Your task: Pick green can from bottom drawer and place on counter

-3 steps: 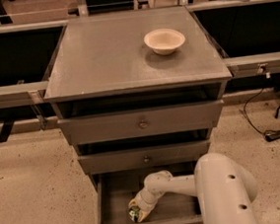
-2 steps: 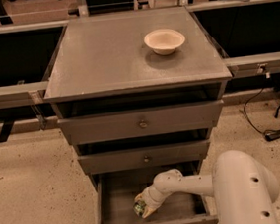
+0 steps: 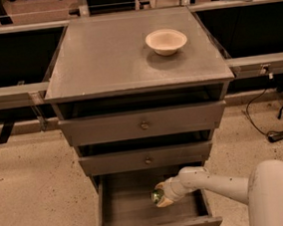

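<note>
The bottom drawer (image 3: 122, 218) is pulled open below two shallower drawers. My white arm reaches into it from the lower right. My gripper (image 3: 160, 196) is shut on the green can (image 3: 157, 196), a small shiny green can, and holds it in the middle of the drawer, a little above its floor. The counter (image 3: 106, 58) is the flat grey-brown top of the cabinet, well above the gripper.
A cream bowl (image 3: 166, 41) sits on the counter's back right. Grey rails run left and right of the cabinet behind it. A black cable (image 3: 267, 123) lies on the speckled floor at right.
The gripper with the green can has moved right and slightly up inside the bottom drawer; the arm's body has shifted right.
</note>
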